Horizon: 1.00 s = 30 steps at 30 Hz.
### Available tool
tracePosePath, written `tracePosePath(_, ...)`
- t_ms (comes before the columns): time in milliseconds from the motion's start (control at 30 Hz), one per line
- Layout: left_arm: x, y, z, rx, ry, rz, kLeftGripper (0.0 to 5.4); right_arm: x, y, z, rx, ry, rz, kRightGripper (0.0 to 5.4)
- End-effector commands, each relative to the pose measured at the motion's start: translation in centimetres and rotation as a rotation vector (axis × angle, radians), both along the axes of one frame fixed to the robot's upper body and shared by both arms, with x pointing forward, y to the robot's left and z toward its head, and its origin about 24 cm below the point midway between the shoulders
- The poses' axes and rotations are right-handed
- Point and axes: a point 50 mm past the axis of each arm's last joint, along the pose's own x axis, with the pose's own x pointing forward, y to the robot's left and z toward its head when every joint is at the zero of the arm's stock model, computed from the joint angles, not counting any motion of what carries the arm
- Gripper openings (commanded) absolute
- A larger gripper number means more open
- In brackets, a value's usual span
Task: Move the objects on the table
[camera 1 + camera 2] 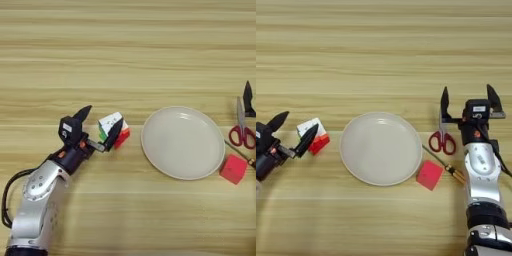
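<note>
While both arms are reaching in at once, the step in hand looks like the approach to a grasp on each side of the plate (pixel 381 148), which serves as the landmark at the middle of the table (pixel 128 50). To the plate's left, the left gripper (pixel 100 127) stands with its fingers spread wide; one fingertip hovers above the top of the puzzle cube (pixel 114 129) and the other is well clear on the far-left side, so the cube rests on the wood and is not yet held. To the plate's right, the right gripper (pixel 468 104) hovers with its jaws wide apart, one finger just beside the blades of the scissors (pixel 443 136), which lie flat with red handles toward the robot. Next, each gripper probably needs to straddle its object and close. A red block (pixel 430 175) sits just off the plate's lower right rim, with a thin stick (pixel 443 162) beside it. As for containers, the plate holds nothing.
</note>
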Motion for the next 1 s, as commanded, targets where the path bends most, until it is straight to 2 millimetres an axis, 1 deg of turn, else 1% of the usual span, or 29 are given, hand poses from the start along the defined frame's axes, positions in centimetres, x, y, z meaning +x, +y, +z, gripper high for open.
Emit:
tracePosePath(33, -0.5, 0.0, 0.3, 0.021, 0.007, -0.093, 5.39, 0.4, 0.3, 0.5, 0.002, -0.028, 0.005, 5.4)
tracePosePath(167, -0.3, 0.2, 0.3, 0.043, 0.021, -0.123, 5.39, 0.4, 0.4, 0.4, 0.003, -0.03, 0.005, 5.4)
tracePosePath(333, 0.2, 0.6, -0.4, 0.102, 0.053, -0.138, 5.39, 0.5, 0.5, 0.4, 0.006, -0.033, 0.004, 5.4)
tracePosePath(500, 0.6, 0.8, -0.2, 0.134, 0.04, -0.131, 5.39, 0.5, 0.6, 0.4, 0.008, -0.035, 0.005, 5.4)
tracePosePath(700, 1.3, 0.8, -0.4, 0.18, 0.042, -0.106, 5.39, 0.5, 0.6, 0.4, 0.008, -0.037, 0.007, 5.4)
tracePosePath(1000, 1.5, 0.5, -0.7, 0.202, 0.05, -0.121, 5.39, 0.4, 0.7, 0.4, 0.008, -0.039, 0.008, 5.4)
